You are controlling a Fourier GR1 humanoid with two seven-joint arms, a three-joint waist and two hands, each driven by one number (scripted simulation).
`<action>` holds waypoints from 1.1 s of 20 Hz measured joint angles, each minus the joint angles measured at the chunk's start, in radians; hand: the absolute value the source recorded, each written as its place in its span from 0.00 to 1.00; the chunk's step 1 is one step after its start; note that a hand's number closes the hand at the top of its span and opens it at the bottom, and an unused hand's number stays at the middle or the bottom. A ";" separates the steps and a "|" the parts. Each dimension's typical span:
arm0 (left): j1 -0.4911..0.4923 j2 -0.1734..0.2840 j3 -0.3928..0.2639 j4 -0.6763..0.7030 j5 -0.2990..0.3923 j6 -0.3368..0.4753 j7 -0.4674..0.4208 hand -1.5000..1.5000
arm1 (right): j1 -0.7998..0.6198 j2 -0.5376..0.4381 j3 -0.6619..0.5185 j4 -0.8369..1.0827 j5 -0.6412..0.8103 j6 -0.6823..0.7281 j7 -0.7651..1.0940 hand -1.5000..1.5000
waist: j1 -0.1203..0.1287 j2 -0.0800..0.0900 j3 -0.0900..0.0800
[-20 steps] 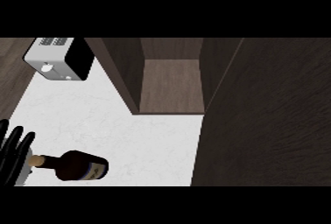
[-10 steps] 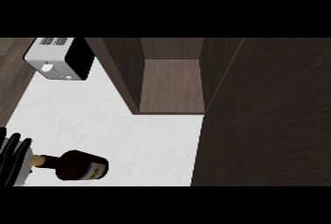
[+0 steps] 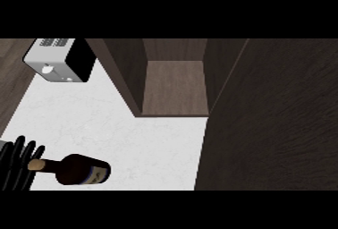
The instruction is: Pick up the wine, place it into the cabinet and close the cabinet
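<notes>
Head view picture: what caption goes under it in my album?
Left hand open beside the wine bottle; cabinet open, toaster behind.

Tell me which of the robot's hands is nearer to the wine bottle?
Left. The left hand is at the view's lower left, its fingers right beside the neck of the wine bottle standing on the counter. The right hand does not show in the view.

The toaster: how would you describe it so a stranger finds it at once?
Start at the white marbled counter and go to its far left corner. There stands the boxy white and black toaster, left of the open dark wooden cabinet. Only it has slots on top.
</notes>
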 measured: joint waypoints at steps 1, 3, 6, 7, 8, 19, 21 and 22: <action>-0.004 -0.001 0.004 0.029 -0.004 -0.009 -0.022 0.00 | 0.002 -0.001 -0.011 0.002 -0.002 0.002 -0.002 0.00 | 0.000 0.000 0.000; -0.016 -0.003 0.020 0.099 -0.006 -0.027 -0.071 0.00 | 0.006 0.002 -0.003 0.001 -0.002 0.002 -0.005 0.00 | -0.001 0.001 0.000; -0.017 -0.014 0.023 0.160 -0.025 -0.042 -0.131 0.00 | 0.024 0.007 0.002 -0.003 -0.001 -0.001 -0.007 0.00 | -0.002 0.001 0.000; -0.028 -0.011 0.027 0.187 -0.029 -0.048 -0.143 0.00 | 0.022 0.011 0.011 -0.003 0.002 -0.004 -0.008 0.00 | -0.002 0.001 0.000; -0.027 -0.008 0.035 0.200 -0.025 -0.056 -0.153 0.00 | 0.026 0.012 0.013 -0.004 0.002 -0.005 -0.009 0.00 | -0.001 0.001 0.000; -0.054 0.002 0.084 0.471 -0.056 -0.124 -0.330 0.00 | -0.021 0.013 0.037 0.003 0.015 -0.022 -0.001 0.00 | 0.000 0.001 0.000; -0.084 0.010 0.101 0.523 -0.051 -0.130 -0.342 0.00 | -0.028 0.007 0.035 0.001 0.014 -0.022 0.006 0.00 | -0.002 0.001 0.000; -0.091 0.008 0.101 0.547 -0.058 -0.130 -0.354 0.00 | -0.034 0.005 0.038 0.000 0.014 -0.024 0.013 0.00 | -0.003 0.001 0.000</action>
